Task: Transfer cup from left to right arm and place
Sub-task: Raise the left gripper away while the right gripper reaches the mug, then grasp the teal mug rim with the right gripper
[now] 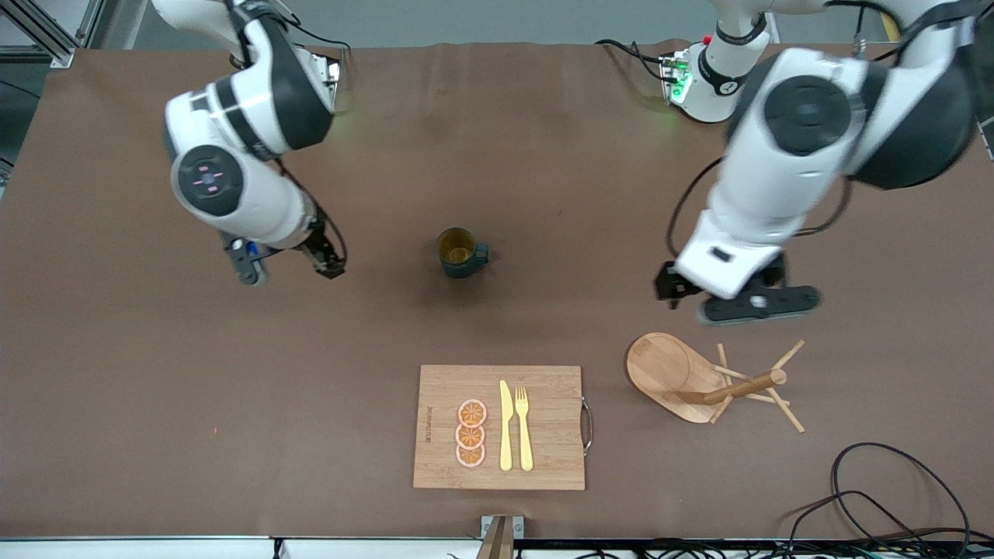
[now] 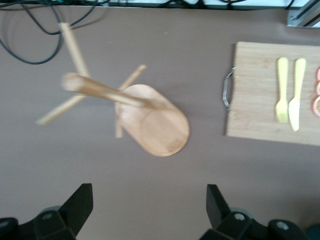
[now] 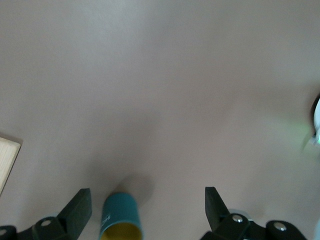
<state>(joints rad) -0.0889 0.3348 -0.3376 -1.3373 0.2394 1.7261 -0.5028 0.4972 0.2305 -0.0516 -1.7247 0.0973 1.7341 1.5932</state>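
The cup point(image 1: 460, 252), a dark teal mug with an ochre inside, stands upright on the bare table near its middle, its handle toward the left arm's end. Nothing holds it. My right gripper point(image 1: 329, 266) is open and empty, high over the table beside the cup toward the right arm's end. In the right wrist view the cup point(image 3: 120, 219) sits between the open fingers of the right gripper point(image 3: 148, 195), closer to one finger. My left gripper point(image 1: 672, 289) is open and empty over bare table, close to the wooden peg stand; it is also seen in the left wrist view point(image 2: 149, 192).
A wooden peg stand point(image 1: 683, 380) stands nearer the front camera than the left gripper, also in the left wrist view point(image 2: 155, 125). A cutting board point(image 1: 551, 466) with orange slices, a yellow knife and a fork lies nearer the camera than the cup. Cables point(image 1: 877, 497) lie at the corner.
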